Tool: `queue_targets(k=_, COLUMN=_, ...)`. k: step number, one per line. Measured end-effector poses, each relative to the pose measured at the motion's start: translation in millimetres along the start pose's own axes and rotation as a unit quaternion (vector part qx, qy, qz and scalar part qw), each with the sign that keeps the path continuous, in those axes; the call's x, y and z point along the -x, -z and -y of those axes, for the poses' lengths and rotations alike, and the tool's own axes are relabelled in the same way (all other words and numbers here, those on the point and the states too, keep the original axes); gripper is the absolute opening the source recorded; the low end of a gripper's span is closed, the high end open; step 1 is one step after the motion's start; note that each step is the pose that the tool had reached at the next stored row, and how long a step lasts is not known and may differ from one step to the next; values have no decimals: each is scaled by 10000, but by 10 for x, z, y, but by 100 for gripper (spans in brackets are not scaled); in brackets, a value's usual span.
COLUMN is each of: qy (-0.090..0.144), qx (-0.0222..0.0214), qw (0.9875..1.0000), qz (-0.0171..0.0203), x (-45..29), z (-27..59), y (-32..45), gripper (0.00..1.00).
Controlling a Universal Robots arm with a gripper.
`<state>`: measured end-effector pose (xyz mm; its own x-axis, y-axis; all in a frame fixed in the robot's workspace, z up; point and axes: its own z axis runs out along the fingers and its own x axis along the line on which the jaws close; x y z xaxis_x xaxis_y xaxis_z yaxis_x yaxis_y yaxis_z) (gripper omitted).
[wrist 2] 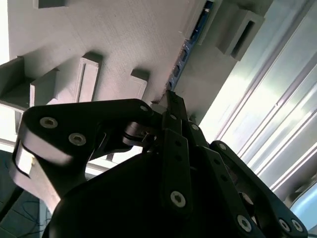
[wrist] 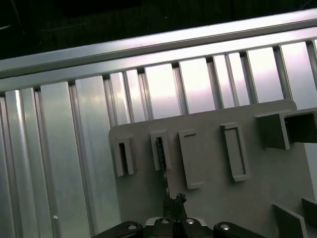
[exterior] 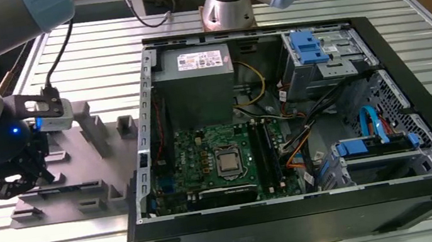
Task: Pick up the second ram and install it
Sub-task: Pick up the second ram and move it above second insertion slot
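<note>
Gripper point(wrist 2: 169, 99) shut empty beside second ram point(wrist 2: 187, 47) (edgewise), grey tray point(wrist 2: 124, 39)

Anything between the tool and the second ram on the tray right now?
Nothing visible. In the second wrist view the tool sits right at one end of the second ram, which stands on edge in the grey tray.

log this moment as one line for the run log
claw: shut empty beside second ram | second ram: on edge in grey tray slot | arm: over tray, at exterior view's left of open computer case
</note>
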<state>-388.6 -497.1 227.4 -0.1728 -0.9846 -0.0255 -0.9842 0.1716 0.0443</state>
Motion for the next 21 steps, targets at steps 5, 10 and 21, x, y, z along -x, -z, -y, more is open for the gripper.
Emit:
queue_targets(k=5, qy=456, qx=12, qw=9990, qz=-20, x=0, z=0, y=-5, gripper=7)
queue_targets(k=10, qy=618, qx=16, qw=9981, qz=-28, x=0, z=0, y=-6, gripper=7)
queue_targets(k=21, qy=618, qx=14, qw=9981, qz=-27, x=-3, z=2, y=-38, gripper=21)
